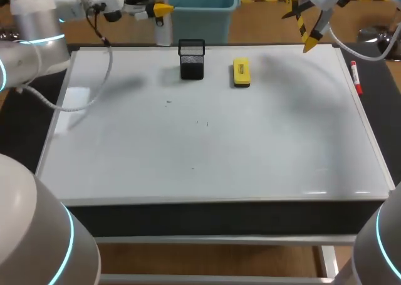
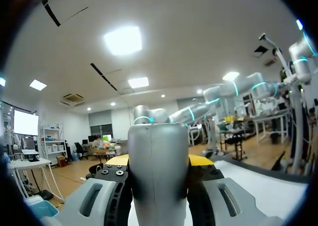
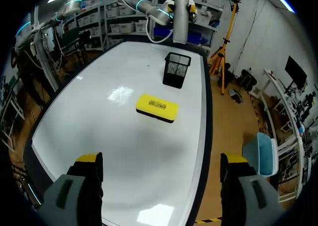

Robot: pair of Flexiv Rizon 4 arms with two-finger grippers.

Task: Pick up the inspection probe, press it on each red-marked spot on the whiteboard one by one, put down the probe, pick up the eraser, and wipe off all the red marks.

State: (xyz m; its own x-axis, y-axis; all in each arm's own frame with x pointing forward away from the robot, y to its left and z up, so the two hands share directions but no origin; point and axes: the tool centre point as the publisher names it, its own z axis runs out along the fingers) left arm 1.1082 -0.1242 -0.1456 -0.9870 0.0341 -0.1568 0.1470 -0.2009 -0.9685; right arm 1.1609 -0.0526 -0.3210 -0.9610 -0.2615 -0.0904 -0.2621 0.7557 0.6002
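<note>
A whiteboard covers the tabletop, and a black mesh holder stands upright toward its far edge. Nearer than the holder and well apart from it, a few tiny dark specks dot the white surface. They are too small for their colour to be told.

Seen from the head view, a yellow eraser lies flat on the board near the holder's right side, about level with it and not touching it. Well to the right of the holder, past the whiteboard's right rim, a red marker lies on the dark table.

The right gripper hangs above the board's far right part, well to the right of the holder. Its two yellow-tipped fingers are spread wide with nothing between them. In the right wrist view the eraser lies ahead of this gripper, and the holder stands farther ahead.

Beyond the holder and a little to its left, at the whiteboard's far edge, the left gripper is clamped on the inspection probe, a pale grey cylinder held upright. The left wrist view shows the cylinder filling the gap between the fingers, pressed from both sides, with the yellow tips just showing behind it. The probe's lower end hangs clear of the board. The left arm comes in from the holder's left, level with the far edge.
</note>
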